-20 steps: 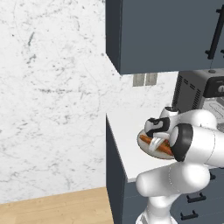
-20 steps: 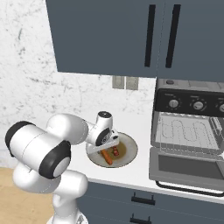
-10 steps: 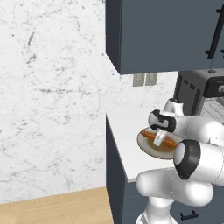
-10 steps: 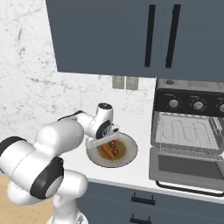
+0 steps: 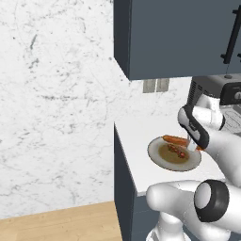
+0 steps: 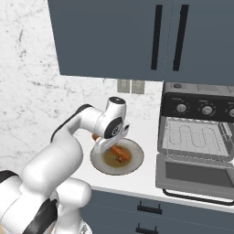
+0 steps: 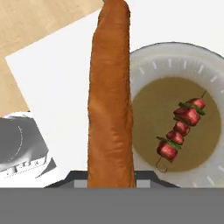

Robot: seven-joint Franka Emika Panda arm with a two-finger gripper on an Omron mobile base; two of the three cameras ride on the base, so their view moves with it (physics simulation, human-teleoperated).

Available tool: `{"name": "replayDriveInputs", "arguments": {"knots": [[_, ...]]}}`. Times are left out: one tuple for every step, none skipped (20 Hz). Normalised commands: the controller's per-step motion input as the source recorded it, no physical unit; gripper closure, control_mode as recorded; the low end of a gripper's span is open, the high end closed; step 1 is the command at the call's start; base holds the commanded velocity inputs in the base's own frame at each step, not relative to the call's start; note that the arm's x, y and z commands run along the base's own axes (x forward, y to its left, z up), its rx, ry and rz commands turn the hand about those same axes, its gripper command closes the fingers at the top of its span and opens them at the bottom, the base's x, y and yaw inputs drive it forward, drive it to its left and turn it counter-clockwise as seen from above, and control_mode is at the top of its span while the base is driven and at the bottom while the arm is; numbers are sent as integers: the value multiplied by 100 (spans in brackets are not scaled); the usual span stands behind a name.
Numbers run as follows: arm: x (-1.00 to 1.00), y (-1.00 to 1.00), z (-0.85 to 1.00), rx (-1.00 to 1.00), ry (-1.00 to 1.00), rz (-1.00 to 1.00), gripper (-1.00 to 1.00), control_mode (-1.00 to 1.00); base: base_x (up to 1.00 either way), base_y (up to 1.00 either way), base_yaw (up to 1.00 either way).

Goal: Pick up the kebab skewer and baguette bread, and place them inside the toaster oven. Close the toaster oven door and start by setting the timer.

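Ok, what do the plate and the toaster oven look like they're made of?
The plate looks like glazed ceramic: smooth white rim with small tick marks and a tan centre, though it could be plastic. The toaster oven looks like dark painted metal, with a shiny wire rack inside and a dark glass-like window in its open door.

A rendered home kitchen is showing: dark blue wall cupboards (image 6: 137, 36) hanging at 12 o'clock, marble backsplash (image 5: 56, 94), white tabletop (image 5: 136, 141), toaster oven (image 6: 199, 137).

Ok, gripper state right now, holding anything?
Gripper: shut on the baguette bread, lifted over the plate.
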Motion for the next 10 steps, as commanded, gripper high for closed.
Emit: {"name": "replayDriveInputs", "arguments": {"knots": [[-48,-76,44,0,0,24,100,-100,0,0,0],[-37,-76,36,0,0,24,100,-100,0,0,0],[-18,-82,41,0,0,20,100,-100,0,0,0],[-23,-84,28,0,-1,21,100,-100,0,0,0],[-28,-79,35,0,0,22,100,-100,0,0,0],[-19,-74,32,0,0,23,100,-100,0,0,0],[-33,-83,36,0,-1,24,100,-100,0,0,0],[-27,-86,43,0,-1,24,100,-100,0,0,0],[-15,-85,46,0,-2,21,100,-100,0,0,0],[-17,-91,47,0,-4,23,100,-100,0,0,0]]}}
